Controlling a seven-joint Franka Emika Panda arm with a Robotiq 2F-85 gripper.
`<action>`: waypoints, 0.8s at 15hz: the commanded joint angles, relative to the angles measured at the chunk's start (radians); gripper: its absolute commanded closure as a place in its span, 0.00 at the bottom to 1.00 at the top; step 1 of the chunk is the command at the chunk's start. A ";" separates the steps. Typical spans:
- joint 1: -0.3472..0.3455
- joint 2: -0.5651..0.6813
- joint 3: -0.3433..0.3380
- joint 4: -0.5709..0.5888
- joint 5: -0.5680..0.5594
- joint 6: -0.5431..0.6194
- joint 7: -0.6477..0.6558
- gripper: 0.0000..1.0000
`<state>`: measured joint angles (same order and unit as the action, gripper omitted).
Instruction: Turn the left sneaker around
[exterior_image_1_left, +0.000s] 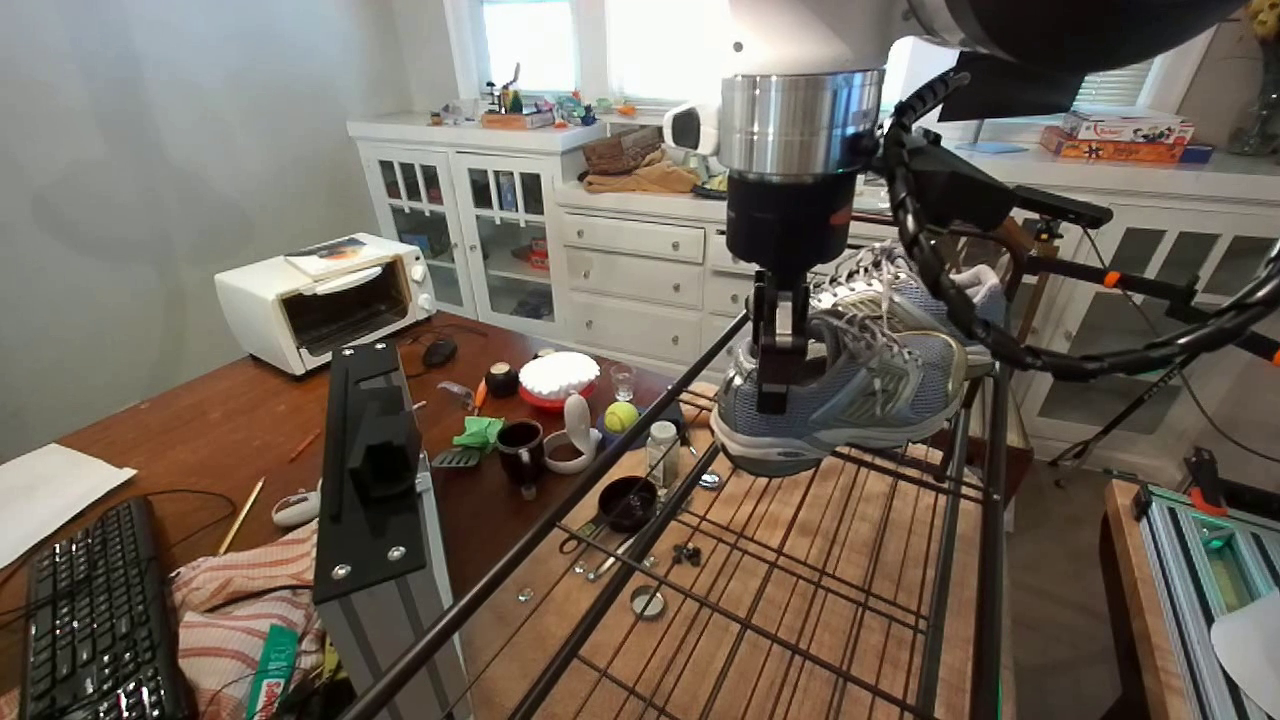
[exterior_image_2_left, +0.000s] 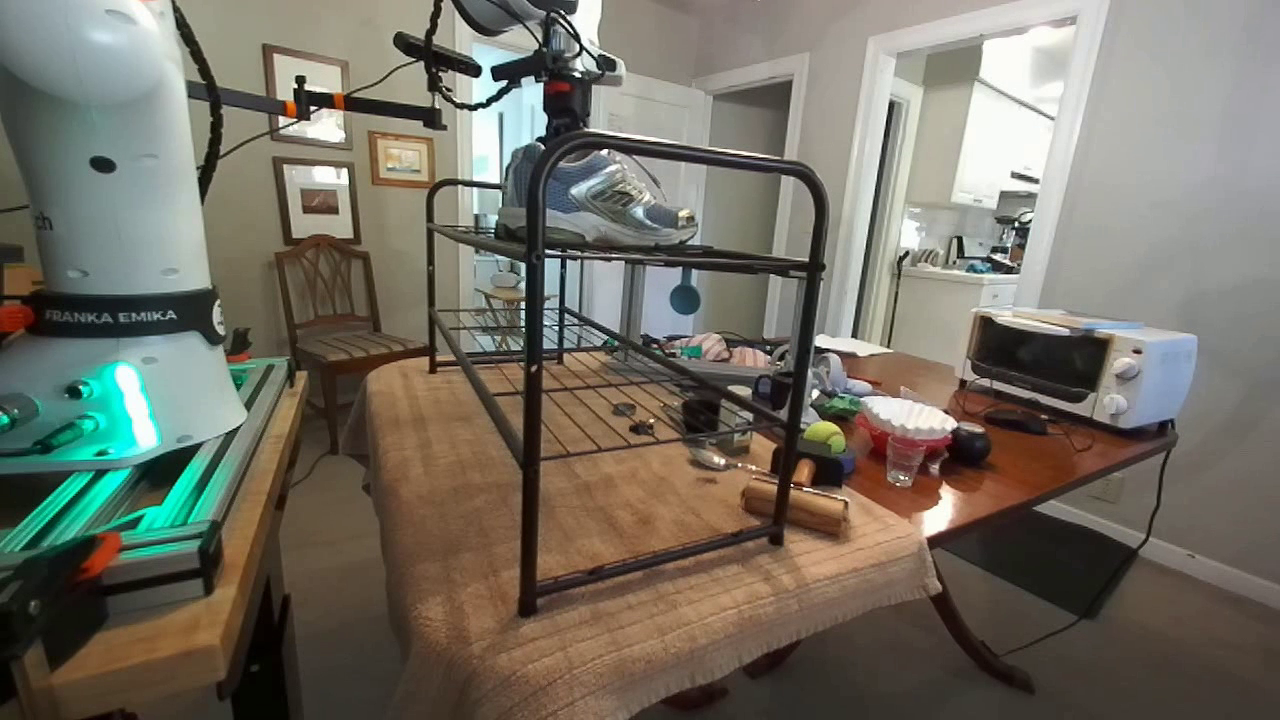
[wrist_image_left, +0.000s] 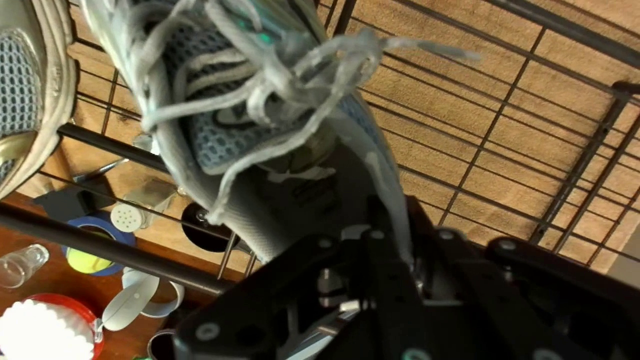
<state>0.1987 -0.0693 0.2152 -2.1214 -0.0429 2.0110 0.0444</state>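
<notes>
The left sneaker (exterior_image_1_left: 870, 400), grey mesh with a white sole, is at the far end of the wire rack in an exterior view, its heel away from the robot. My gripper (exterior_image_1_left: 775, 385) points down at its heel opening. In the wrist view my gripper (wrist_image_left: 397, 215) is shut on the collar wall, one finger inside the shoe, one outside. The laces of the left sneaker (wrist_image_left: 225, 140) hang loose there. The second sneaker (exterior_image_1_left: 905, 300) stands beside it, pointing the opposite way; it shows partly in the wrist view (wrist_image_left: 20, 90). In an exterior view the second sneaker (exterior_image_2_left: 610, 200) mostly hides the left one.
The black rack (exterior_image_2_left: 533, 400) has raised tubular end frames near the sneakers. Below it, a tan towel (exterior_image_2_left: 460, 500) covers part of the table. A tennis ball (exterior_image_1_left: 621, 416), a dark mug (exterior_image_1_left: 520, 455), a red bowl (wrist_image_left: 97, 330) and several small things lie around.
</notes>
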 joint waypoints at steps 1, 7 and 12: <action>0.008 -0.006 -0.001 0.004 0.008 -0.064 -0.107 0.97; 0.027 0.000 0.013 0.044 -0.003 -0.108 -0.193 0.97; 0.043 0.004 0.036 0.049 -0.047 -0.095 -0.197 0.97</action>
<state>0.2296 -0.0709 0.2421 -2.0919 -0.0475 1.9405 -0.1403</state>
